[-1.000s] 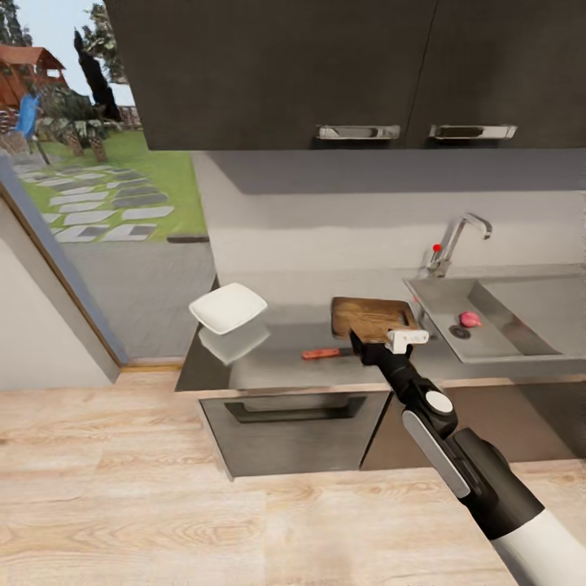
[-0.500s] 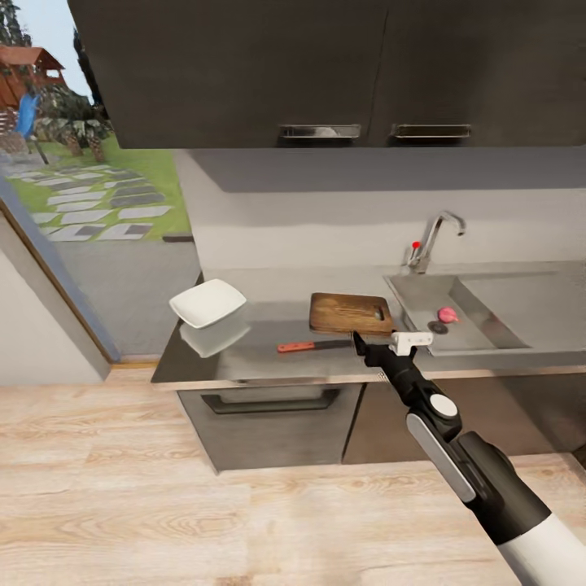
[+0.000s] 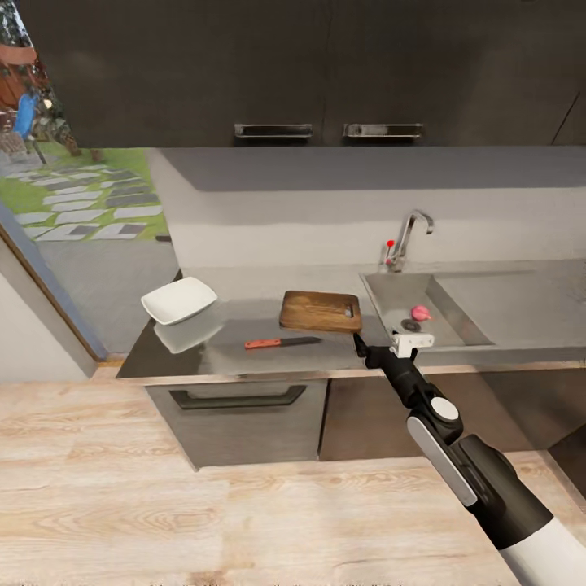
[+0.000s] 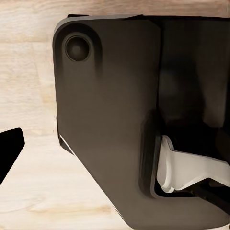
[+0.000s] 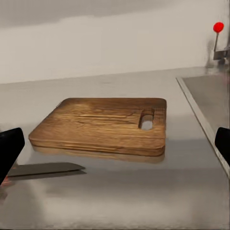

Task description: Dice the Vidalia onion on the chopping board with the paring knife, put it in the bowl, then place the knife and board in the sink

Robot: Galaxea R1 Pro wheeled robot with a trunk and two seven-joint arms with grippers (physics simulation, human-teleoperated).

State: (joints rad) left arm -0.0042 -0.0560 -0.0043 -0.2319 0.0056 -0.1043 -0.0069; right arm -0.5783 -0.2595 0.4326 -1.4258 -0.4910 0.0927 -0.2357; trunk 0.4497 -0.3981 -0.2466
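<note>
Right now I see the counter (image 3: pixel 342 358) across the middle of the head view, with my right gripper (image 3: pixel 389 346) held over its front edge, just right of centre. Its fingers are spread apart and hold nothing; in the right wrist view the two dark fingertips (image 5: pixel 9 148) sit at the far edges of the frame. The chopping board (image 3: pixel 321 311) lies flat just above and left of that gripper, its handle slot toward the sink (image 3: pixel 456 325). The knife (image 3: pixel 282 343) lies in front of the board, red handle pointing left. The white bowl (image 3: pixel 179 299) rests at the counter's left end. The onion (image 3: pixel 420 312) sits in the sink basin beside the drain (image 3: pixel 411 325), below the tap (image 3: pixel 404 238). For my left gripper, the left wrist view gives a dark fingertip (image 4: pixel 9 148) and a large dark shape over the floor, so I cannot tell its state.
</note>
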